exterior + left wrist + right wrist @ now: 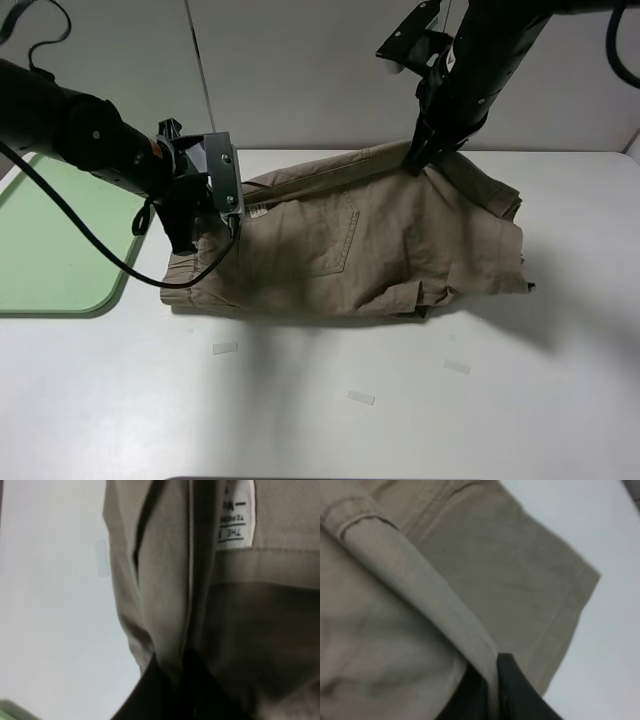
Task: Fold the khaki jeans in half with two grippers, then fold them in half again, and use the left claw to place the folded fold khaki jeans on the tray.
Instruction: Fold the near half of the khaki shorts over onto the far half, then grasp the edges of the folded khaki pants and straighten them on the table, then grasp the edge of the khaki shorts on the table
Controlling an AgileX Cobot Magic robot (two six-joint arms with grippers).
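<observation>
Front of the desk [300, 430] first: three small pale tape strips [225, 348] lie on the white top, apart from each other and clear of the cloth. Just behind them are the shorts [370, 250], khaki, spread across the middle of the desk, waistband towards the left and leg hems towards the right. A back pocket [335, 240] faces up and the hems are bunched in loose folds.

Off to the left, the pale green tray [50, 250] sits flat at the desk's edge with nothing on it, its rim just beside the waistband.

At the waistband the left end effector [233, 222] is clenched on the shorts. The wrist view shows its black fingers [155, 695] pinching a fold of fabric, with a white label [235, 515] close by.

Farther back, the right end effector [415, 165] comes down at the far edge and is clamped on the shorts too, lifting that edge off the desk. Its fingers [515, 690] squeeze a raised ridge of cloth. Between the two grips the far edge runs as a taut line. Behind it all is a plain pale wall [300, 70].
</observation>
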